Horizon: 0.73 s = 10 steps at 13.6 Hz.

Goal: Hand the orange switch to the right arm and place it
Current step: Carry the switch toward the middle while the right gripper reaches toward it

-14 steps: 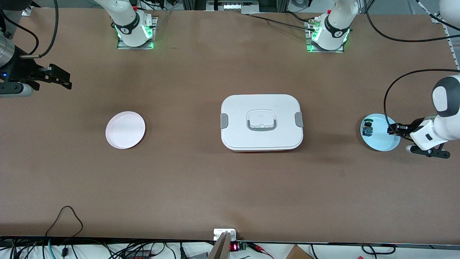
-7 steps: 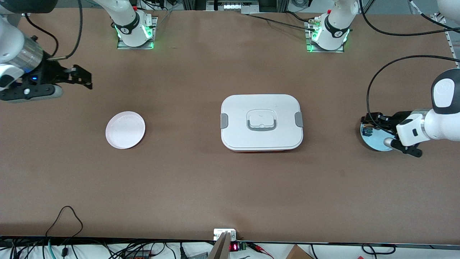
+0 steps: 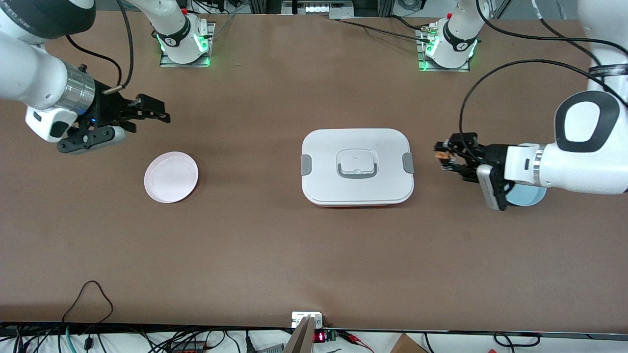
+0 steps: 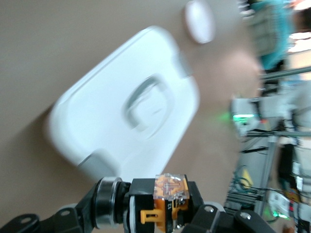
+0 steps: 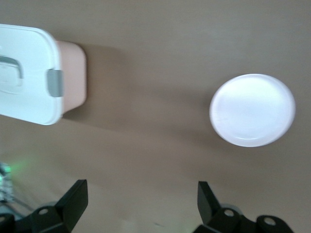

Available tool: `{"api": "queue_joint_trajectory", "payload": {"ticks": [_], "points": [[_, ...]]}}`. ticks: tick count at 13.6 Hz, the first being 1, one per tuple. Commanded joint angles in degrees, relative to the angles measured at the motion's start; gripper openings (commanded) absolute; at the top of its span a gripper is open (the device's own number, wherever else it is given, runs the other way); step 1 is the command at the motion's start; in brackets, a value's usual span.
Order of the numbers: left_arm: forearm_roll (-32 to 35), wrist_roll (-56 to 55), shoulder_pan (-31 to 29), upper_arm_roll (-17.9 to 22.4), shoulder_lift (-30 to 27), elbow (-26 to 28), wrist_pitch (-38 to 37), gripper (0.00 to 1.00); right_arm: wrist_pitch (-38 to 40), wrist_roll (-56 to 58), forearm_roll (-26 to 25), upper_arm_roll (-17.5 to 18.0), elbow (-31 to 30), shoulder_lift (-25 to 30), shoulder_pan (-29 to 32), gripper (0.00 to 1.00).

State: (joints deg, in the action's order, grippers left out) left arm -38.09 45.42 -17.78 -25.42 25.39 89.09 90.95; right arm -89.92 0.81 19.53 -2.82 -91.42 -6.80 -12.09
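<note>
My left gripper (image 3: 444, 156) is shut on the orange switch (image 3: 443, 156), holding it above the bare table between the white lidded box (image 3: 357, 166) and the light blue plate (image 3: 527, 193). In the left wrist view the orange switch (image 4: 167, 200) sits clamped between the black fingers, with its black body and silver ring to one side. My right gripper (image 3: 159, 113) is open and empty, up over the table close to the pink plate (image 3: 171, 177), toward the robots' bases. The right wrist view shows its two fingertips (image 5: 74, 196) wide apart over bare table.
The white lidded box stands mid-table. The light blue plate is mostly hidden under my left wrist; nothing on it shows. The pink plate (image 5: 252, 109) is empty. A black cable (image 3: 88, 294) loops on the table near the front edge.
My left gripper closed on the orange switch at the blue plate, lifted it and carried it toward the white box. My right gripper moved in from the table's end toward the pink plate.
</note>
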Motion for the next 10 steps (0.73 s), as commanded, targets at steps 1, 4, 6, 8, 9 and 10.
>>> {"api": "queue_joint_trajectory", "payload": {"ticks": [1,4,6,8,9,10], "points": [[-8.3,16.3,1.68,-1.73,2.91,-0.76,3.42,0.05,-0.7,0.16,10.74,-0.17,-0.24,-0.59,0.14,1.0],[-19.19,30.91,4.4,-1.74,3.97,0.56,4.49,0.06,-2.37,-0.45,23.14,-0.08,-1.56,-1.37,-0.3,1.0],[-20.96,41.1,5.99,-1.91,3.88,1.7,7.82,0.06,-2.46,-0.46,33.15,-0.08,-2.78,-2.69,-0.21,1.0],[-30.42,53.75,8.36,-1.91,4.23,4.15,10.72,0.06,-2.98,0.07,45.1,-0.08,-5.86,-4.18,-0.13,1.0],[-34.21,57.99,9.33,-1.91,4.06,5.73,12.74,0.05,-3.42,0.33,49.42,-0.08,-6.83,-5.15,-0.12,1.0],[-38.6,62.73,10.56,-3.04,3.97,7.05,15.19,0.04,-4.12,0.34,51.98,-0.08,-7.36,-6.11,-0.21,1.0]]}}
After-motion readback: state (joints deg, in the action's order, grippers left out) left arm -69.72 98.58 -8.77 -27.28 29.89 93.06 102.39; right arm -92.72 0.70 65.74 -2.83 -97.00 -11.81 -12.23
